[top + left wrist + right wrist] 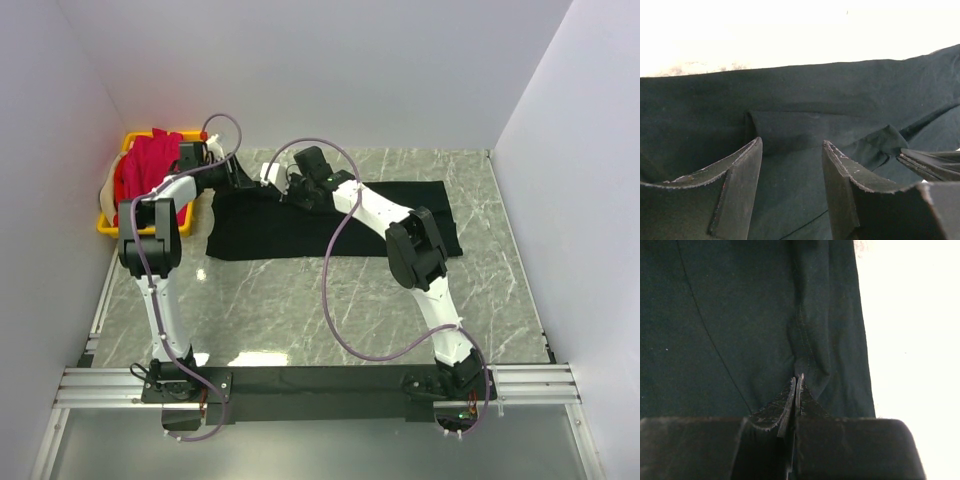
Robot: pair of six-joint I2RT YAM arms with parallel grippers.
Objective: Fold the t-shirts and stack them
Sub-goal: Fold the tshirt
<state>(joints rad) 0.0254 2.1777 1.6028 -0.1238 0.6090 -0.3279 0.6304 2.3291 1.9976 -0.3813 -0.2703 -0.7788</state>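
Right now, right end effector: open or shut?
Shut. In the right wrist view the right end effector has its fingertips pressed together, pinching a hemmed ridge of the black t-shirt.

Robotics lab test cell. Plain white panel walls point(300, 70) box in grey-green marble-pattern table point(300, 300) at 9, 12 and 3 o'clock. Silver aluminium extrusion rail point(530, 385) along 6 o'clock edge. White-and-black jointed left robot arm point(150, 255) and matching right arm point(415, 250) bolted there on flat black base plate point(320, 380). Loose purple cables point(328, 290) loop off arms. Yellow plastic crate point(105, 225) at 10 o'clock.
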